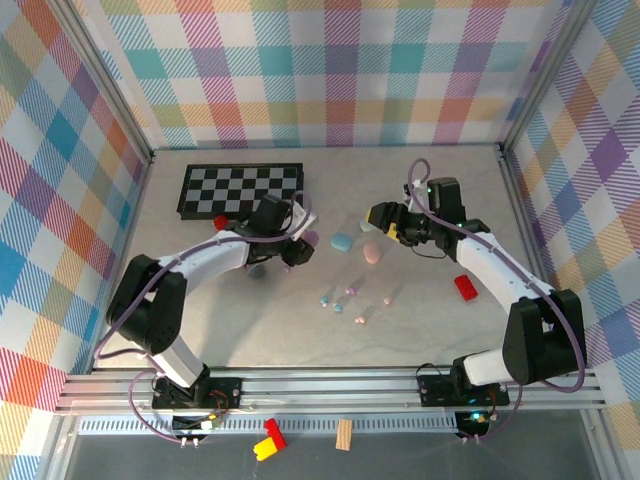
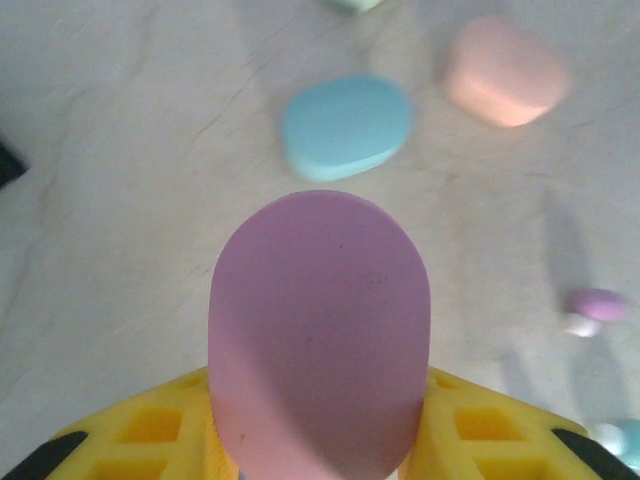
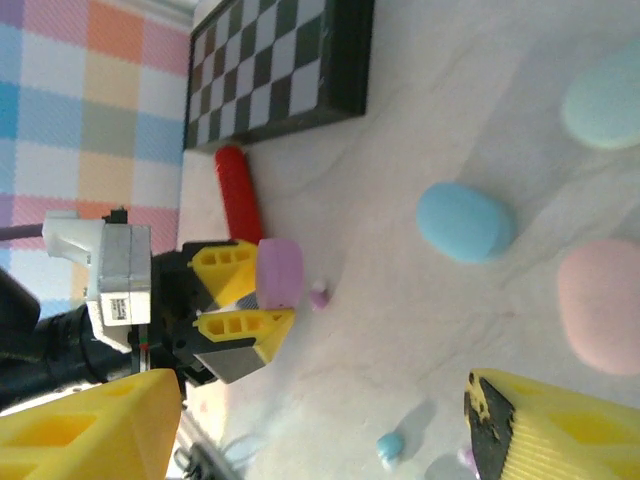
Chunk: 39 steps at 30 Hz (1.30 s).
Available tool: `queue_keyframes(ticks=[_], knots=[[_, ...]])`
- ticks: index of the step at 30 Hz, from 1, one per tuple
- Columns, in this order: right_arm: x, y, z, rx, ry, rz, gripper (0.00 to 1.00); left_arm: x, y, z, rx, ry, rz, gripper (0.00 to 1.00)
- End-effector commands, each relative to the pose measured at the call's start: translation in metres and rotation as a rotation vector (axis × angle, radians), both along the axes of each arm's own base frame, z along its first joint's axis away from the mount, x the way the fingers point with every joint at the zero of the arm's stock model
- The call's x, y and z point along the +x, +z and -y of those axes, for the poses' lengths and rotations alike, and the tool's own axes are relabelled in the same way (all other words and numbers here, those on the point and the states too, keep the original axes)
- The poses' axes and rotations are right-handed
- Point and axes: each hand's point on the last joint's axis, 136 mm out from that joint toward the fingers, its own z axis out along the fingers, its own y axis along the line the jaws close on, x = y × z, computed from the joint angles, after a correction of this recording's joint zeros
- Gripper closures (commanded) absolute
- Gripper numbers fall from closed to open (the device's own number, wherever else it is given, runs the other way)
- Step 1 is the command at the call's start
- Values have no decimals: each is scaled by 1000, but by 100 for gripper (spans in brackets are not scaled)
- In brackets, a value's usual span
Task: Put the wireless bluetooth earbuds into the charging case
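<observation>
table point(image 1: 240, 335) | checkerboard point(image 1: 240, 188) | blue case point(image 1: 342, 242) | pink case point(image 1: 372, 253) | earbuds point(image 1: 361, 320) | red block point(image 1: 465, 288)

Lilac case point(image 2: 320, 335) between yellow fingers point(image 2: 150, 425). Near the lilac case: a sky-blue case point(image 2: 347, 126), a peach-pink case point(image 2: 505, 70), and a black-and-white checkered board point(image 1: 240, 188).

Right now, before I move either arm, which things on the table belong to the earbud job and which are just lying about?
Job: purple case held in left gripper, blue case, pink case, mint case, scattered earbuds.
Lying about: checkerboard, red block, red cylinder.
</observation>
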Motion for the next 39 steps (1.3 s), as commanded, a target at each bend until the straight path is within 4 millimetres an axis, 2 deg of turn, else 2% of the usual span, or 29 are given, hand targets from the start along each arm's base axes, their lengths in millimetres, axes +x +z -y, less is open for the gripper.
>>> queue_keyframes(ticks=[1, 9, 16, 25, 33, 37, 39], knots=[[-24, 8, -19, 88, 131, -35, 26, -12, 32, 30, -135, -188, 116, 62], [-37, 0, -48, 114, 255, -81, 26, -28, 54, 47, -191, -294, 192, 62], [-36, -11, -69, 116, 287, -130, 28, -37, 58, 53, -203, -342, 216, 62], [-33, -18, -85, 133, 317, -167, 47, -42, 61, 55, -210, -376, 235, 61], [-35, -25, -87, 128, 326, -192, 66, -45, 61, 56, -217, -393, 237, 60], [-37, -23, -88, 144, 334, -198, 71, -47, 62, 55, -226, -396, 245, 59], [-38, -19, -88, 153, 333, -191, 73, -46, 63, 55, -230, -390, 248, 54]])
